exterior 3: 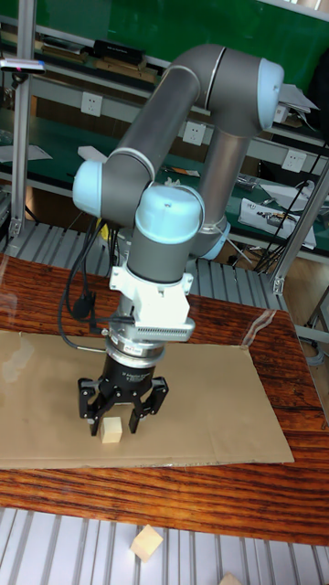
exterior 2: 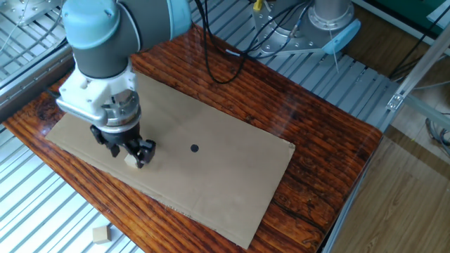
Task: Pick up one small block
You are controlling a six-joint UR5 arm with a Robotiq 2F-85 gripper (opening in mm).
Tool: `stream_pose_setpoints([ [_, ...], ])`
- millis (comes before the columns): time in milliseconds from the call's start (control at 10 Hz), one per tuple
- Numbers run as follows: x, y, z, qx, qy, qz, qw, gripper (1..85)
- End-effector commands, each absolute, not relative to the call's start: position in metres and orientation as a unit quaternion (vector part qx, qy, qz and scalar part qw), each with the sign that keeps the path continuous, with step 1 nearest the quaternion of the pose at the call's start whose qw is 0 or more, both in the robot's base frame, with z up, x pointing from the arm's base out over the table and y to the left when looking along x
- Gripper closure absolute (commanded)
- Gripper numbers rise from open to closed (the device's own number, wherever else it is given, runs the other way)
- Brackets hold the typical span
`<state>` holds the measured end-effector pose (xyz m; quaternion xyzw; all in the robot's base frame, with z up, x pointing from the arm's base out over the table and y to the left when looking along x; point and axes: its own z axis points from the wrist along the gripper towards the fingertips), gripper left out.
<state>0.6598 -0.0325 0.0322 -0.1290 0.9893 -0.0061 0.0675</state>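
Note:
The small block [exterior 2: 131, 161] [exterior 3: 111, 431], a plain pale wooden cube, rests on the cardboard sheet [exterior 2: 211, 176] near its front left edge. My gripper [exterior 2: 132, 155] [exterior 3: 113, 423] has come down over it and stands open, its black fingers [exterior 3: 92, 419] on either side of the cube. In the tall fixed view a narrow gap shows between each finger and the block. In the fixed view a finger hides part of the cube; much of its left side shows.
A black dot [exterior 2: 195, 148] marks the cardboard to the right of the gripper. A second pale wooden block [exterior 2: 102, 235] [exterior 3: 146, 543] lies off the wooden table [exterior 2: 330, 161], on the metal slats in front. Cables and a robot base [exterior 2: 316, 21] sit at the back.

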Motion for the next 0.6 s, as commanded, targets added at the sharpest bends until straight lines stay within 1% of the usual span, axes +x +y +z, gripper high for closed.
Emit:
stream_pose_setpoints([
  [0, 0.6612, -0.032, 0.0253, -0.123, 0.99, -0.001, 0.063, 29.3],
  [200, 0.6585, -0.0282, 0.0227, -0.116, 0.991, 0.007, 0.058, 38.7],
  [300, 0.6573, -0.0293, 0.0218, -0.114, 0.992, 0.006, 0.056, 46.0],
  [400, 0.6548, -0.027, 0.0212, -0.108, 0.993, 0.012, 0.052, 53.7],
  [500, 0.6527, -0.0286, 0.0214, -0.105, 0.993, 0.009, 0.048, 67.3],
])
